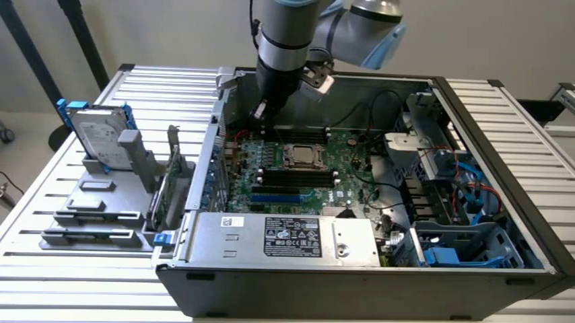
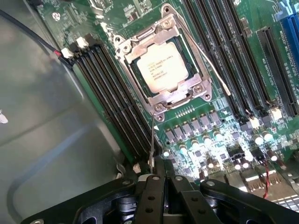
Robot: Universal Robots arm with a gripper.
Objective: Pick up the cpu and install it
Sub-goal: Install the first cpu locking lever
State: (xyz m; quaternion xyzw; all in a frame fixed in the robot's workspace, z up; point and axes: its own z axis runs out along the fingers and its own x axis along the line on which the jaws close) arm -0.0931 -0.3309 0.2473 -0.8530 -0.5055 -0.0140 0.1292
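I count one cpu (image 2: pixel 161 65), seated in the single socket (image 2: pixel 124 50) mid-motherboard (image 2: pixel 210 135), with two wire levers (image 2: pixel 205 60) alongside. My gripper (image 2: pixel 158 179), pinched together, hangs over the board's edge at one lever's tip.

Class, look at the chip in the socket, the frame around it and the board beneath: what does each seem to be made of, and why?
The cpu: likely a metal top, silver-grey with a satin sheen and printed text. The socket frame: bare metal, with bright reflective edges. The motherboard: green coated circuit board, probably rigid laminate, carrying soldered parts.
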